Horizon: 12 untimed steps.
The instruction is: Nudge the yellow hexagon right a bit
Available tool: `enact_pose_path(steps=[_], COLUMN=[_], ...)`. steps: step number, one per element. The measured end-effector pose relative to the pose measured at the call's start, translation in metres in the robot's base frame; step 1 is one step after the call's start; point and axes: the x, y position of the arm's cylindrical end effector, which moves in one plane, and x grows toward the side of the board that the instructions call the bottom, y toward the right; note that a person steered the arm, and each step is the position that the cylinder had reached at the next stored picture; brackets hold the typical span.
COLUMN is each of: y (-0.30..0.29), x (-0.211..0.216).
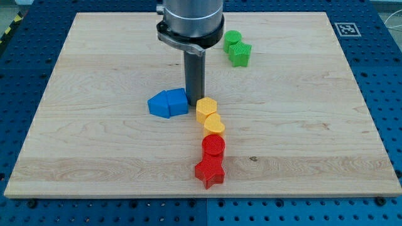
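The yellow hexagon lies near the middle of the wooden board. A second yellow block, rounded in shape, touches its lower right side. My tip rests on the board just left of the yellow hexagon, touching or nearly touching its upper left edge. Two blue blocks lie pressed together directly to the left of my tip. The rod rises from the tip to the grey arm body at the view's top.
A red cylinder and a red star continue the line below the yellow blocks. A green cylinder and a green star-like block sit at the view's upper right of the arm.
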Motion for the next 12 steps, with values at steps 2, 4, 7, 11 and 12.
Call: enact_pose_path(steps=[2,4,7,11,12], y=[-0.026,-0.043,-0.017,0.006,0.027], x=[0.014,0.019,0.041,0.05,0.049])
